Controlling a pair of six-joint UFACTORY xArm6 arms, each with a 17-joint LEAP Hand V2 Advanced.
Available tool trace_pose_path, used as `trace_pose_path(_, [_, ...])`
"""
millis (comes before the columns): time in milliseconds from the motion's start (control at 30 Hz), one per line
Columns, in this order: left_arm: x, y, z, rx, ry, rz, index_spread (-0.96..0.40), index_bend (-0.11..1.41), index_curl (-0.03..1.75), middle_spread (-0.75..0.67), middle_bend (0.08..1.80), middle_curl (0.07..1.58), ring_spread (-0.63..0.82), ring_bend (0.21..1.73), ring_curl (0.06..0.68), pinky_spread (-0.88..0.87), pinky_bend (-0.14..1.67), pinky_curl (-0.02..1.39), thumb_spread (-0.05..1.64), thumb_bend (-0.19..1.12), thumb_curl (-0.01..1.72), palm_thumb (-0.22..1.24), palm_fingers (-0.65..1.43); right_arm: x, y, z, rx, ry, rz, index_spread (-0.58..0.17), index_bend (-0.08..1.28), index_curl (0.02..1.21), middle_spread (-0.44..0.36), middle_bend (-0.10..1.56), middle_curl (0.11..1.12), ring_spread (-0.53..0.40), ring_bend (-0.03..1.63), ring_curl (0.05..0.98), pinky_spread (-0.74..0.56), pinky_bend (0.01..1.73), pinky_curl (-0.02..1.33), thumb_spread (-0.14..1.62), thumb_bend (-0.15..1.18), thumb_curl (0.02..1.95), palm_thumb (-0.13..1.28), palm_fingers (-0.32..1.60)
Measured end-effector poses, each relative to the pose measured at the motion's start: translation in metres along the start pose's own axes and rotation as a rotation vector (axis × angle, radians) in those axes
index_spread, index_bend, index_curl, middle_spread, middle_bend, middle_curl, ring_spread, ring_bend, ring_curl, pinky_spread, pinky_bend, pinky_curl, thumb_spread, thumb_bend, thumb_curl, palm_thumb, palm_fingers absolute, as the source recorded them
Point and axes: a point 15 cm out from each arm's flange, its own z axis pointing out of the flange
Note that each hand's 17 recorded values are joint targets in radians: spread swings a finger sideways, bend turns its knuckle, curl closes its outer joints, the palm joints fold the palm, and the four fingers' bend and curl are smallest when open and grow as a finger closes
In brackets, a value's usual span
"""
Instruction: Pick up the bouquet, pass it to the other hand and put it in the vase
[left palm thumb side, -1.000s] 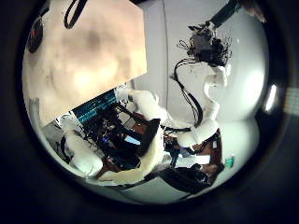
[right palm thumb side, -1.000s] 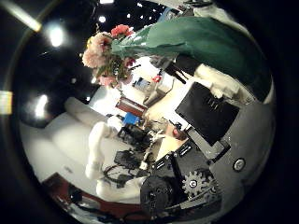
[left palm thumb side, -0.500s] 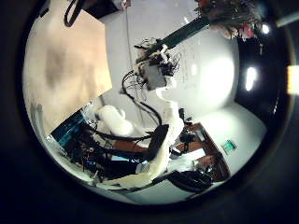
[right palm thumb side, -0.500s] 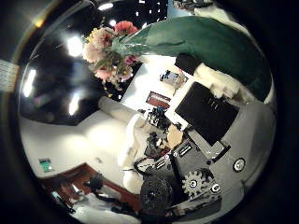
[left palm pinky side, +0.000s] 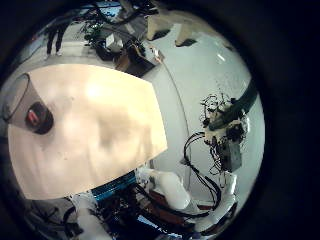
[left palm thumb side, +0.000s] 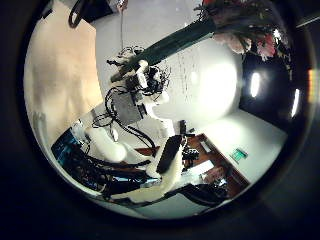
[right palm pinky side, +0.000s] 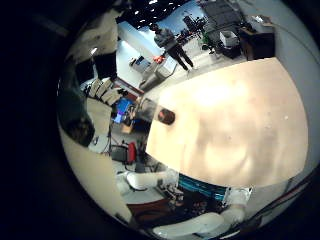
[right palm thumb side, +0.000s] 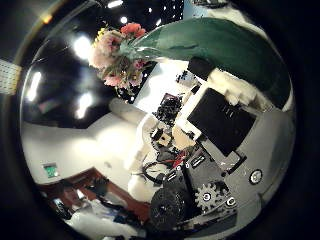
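The right hand (left palm thumb side: 130, 85) has its fingers closed round the wrapped lower end of the bouquet (right palm thumb side: 200, 45). Seen from the left palm, the stems run out from this grip into open air, with the flower heads at the far end. The bouquet is therefore clear of the surface (left palm pinky side: 100, 120) and touches nothing else. In the right thumb side palm view, the wrap passes close by the palm and fills much of the frame. This confirms a grasp low on the stems.

The low grasp appears deliberate. It leaves a length of wrapped stem free between the hand and the flowers for the other hand to take.

The left hand (left palm thumb side: 160, 175) faces the bouquet with a gap between them and holds nothing. Only part of it shows, so whether its fingers are spread or curled cannot be told.

The vase (left palm pinky side: 30, 110) stands on the surface near one edge, well apart from both hands. It is empty as far as can be seen.

Judged step: pick-up complete, transfer not yet made. The next move calls for the left hand to close on the free stem section before the right hand lets go.
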Motion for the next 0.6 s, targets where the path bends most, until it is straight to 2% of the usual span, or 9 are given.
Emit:
trace_pose_path(233, [-0.001, -0.011, 0.001, 0.044, 0.007, 0.008, 0.13, 0.14, 0.29, 0.40, 0.21, 0.35, 0.56, 0.51, 0.220, 0.55, 0.21, 0.31, 1.03, -0.03, 0.29, 0.11, 0.08, 0.003, 0.003, 0.011, -0.044, -0.037, -0.020, -0.209, 1.20, 0.86, -0.101, 1.41, 0.69, -0.174, 1.48, 0.653, -0.21, 1.31, 0.73, 0.83, 0.00, 1.22, 1.15, 1.16])
trace_pose_path(400, [0.008, -0.018, 0.004, 0.054, 0.074, 0.021, 0.14, 0.14, 0.27, 0.42, 0.22, 0.36, 0.56, 0.54, 0.226, 0.55, 0.24, 0.32, 1.03, -0.02, 0.29, 0.12, 0.05, 0.011, 0.002, 0.025, -0.092, -0.075, -0.012, -0.208, 1.20, 0.85, -0.101, 1.41, 0.69, -0.174, 1.48, 0.654, -0.22, 1.30, 0.75, 0.83, 0.00, 1.24, 1.15, 1.16])
trace_pose_path(600, [0.016, -0.019, 0.010, 0.053, 0.163, 0.049, 0.14, 0.15, 0.26, 0.42, 0.23, 0.36, 0.56, 0.55, 0.227, 0.54, 0.25, 0.33, 1.04, -0.02, 0.30, 0.18, 0.05, 0.021, 0.005, 0.044, -0.135, -0.067, -0.014, -0.207, 1.21, 0.85, -0.101, 1.41, 0.68, -0.174, 1.48, 0.655, -0.22, 1.28, 0.77, 0.82, 0.00, 1.26, 1.15, 1.16])
